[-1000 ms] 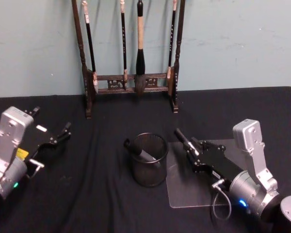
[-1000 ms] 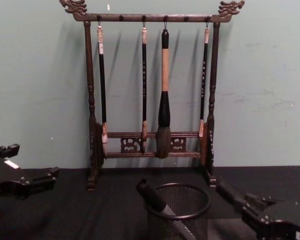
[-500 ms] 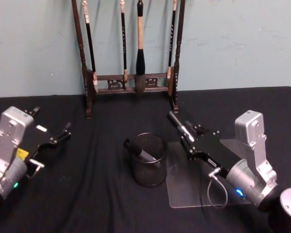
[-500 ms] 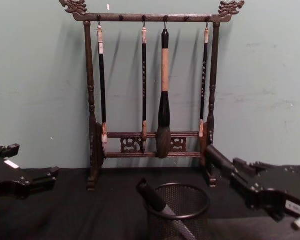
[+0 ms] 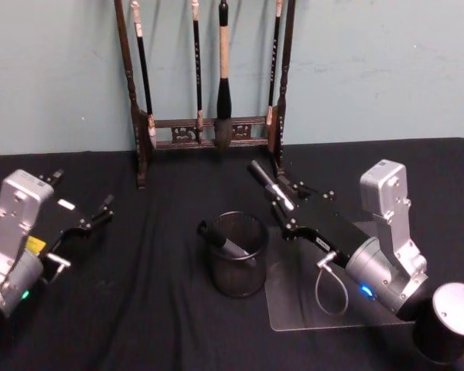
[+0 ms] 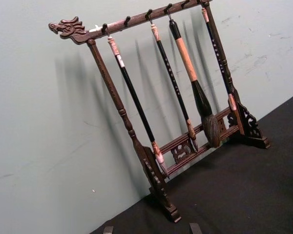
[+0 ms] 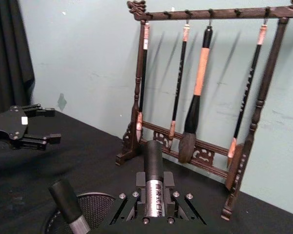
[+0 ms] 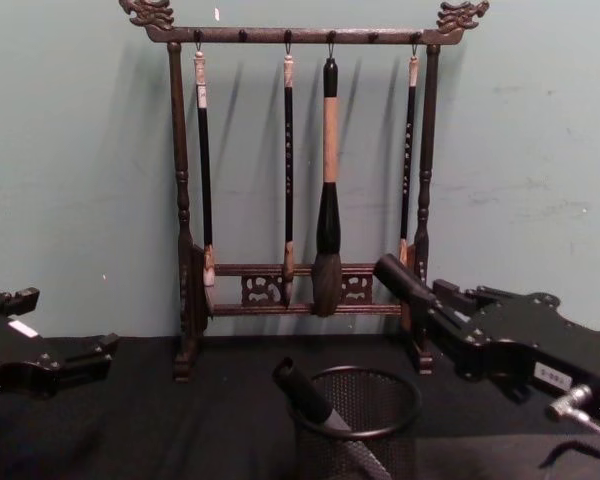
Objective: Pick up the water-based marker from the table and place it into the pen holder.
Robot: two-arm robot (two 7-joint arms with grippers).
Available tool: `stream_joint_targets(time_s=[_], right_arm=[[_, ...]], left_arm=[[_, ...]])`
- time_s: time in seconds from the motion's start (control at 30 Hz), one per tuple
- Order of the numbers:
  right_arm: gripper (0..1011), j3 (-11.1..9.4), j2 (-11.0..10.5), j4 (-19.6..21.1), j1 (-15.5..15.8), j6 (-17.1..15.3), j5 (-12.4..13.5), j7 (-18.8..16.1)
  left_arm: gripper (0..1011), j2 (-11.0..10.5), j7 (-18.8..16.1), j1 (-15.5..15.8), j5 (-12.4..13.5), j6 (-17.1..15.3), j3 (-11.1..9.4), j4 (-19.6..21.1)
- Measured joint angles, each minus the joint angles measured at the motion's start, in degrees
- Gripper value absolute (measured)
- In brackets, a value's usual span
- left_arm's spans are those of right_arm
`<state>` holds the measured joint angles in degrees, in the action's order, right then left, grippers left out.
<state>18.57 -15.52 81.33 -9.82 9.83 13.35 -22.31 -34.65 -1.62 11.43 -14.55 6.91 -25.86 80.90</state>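
black fingers of the right gripper (image 5: 284, 205) are clamping the water-based marker (image 7: 154, 168), pressed tight against both sides of its silver barrel. the marker is lying along the gripper's own axis, with its black capped end sticking out well past the fingertips and tilting upward, and its printed barrel sitting back between the fingers. the gripper is hovering above the table (image 5: 139, 309), touching only the marker. the pen holder (image 5: 237, 277) is standing lower than the gripper's tip and toward its left side, near but apart. whether the cap is over the opening cannot be told. a second marker (image 5: 220, 240) is leaning inside the holder, its dark cap poking over the rim on the side away from the gripper. a clear sheet (image 5: 298, 305) is lying on the cloth beneath the right wrist. the brush rack (image 8: 300, 35) is standing beyond the gripper's tip, and in the chest view its right post is showing just behind the marker's cap. the left gripper (image 5: 83, 193) is sitting well off to the left of the holder, low by the table, with its fingers spread wide apart around nothing.
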Motion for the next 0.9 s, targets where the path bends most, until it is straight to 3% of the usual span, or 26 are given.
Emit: stream_joint_targets(time_s=[0.3,0.9], right_arm=[[213,2.5,1.0,-2.2,-3.0,0.5,0.3,-2.0],[214,5.8,3.2,-6.3,-6.9,0.5,-1.2,-2.2]], left_arm=[[1009,0.0,0.0,0.0,0.0,0.0,0.0,0.0],[1009,0.0,0.0,0.0,0.0,0.0,0.0,0.0]])
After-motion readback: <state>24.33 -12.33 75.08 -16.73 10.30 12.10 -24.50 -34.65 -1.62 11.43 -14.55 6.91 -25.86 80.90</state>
